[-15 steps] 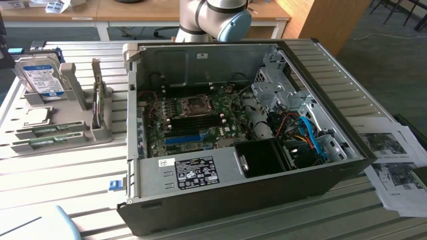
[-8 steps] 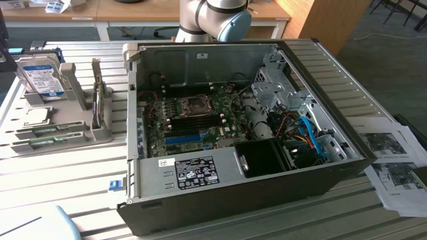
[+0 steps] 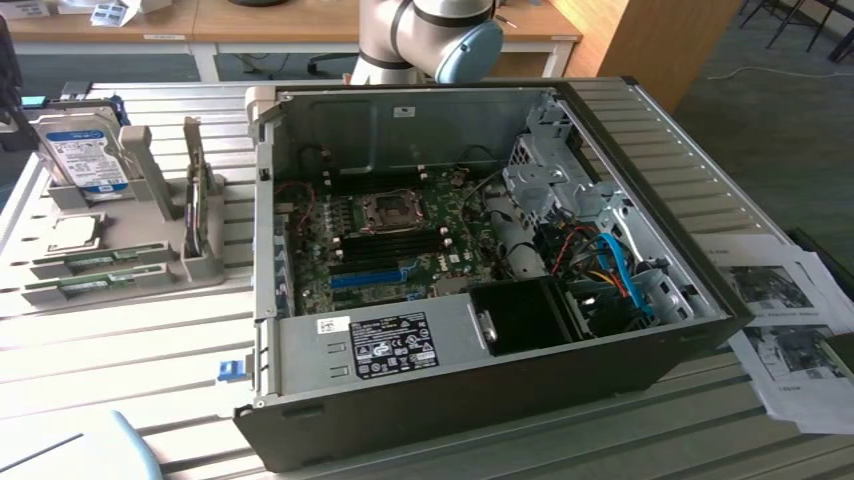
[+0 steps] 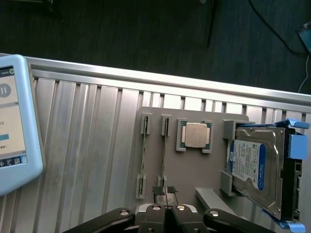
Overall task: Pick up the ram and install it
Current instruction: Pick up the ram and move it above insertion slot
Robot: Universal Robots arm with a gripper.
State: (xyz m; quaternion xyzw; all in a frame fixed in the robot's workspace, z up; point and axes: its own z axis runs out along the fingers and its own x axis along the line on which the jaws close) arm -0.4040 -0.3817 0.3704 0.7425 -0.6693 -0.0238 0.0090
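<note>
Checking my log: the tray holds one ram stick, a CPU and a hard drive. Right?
No. The tray holds two ram sticks, not one, side by side in the wrist view. The CPU and hard drive are there as stated.

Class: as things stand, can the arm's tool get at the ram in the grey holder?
Probably yes: the ram stands edge-up in its holder with nothing over it, and the tool hangs above it.
</note>
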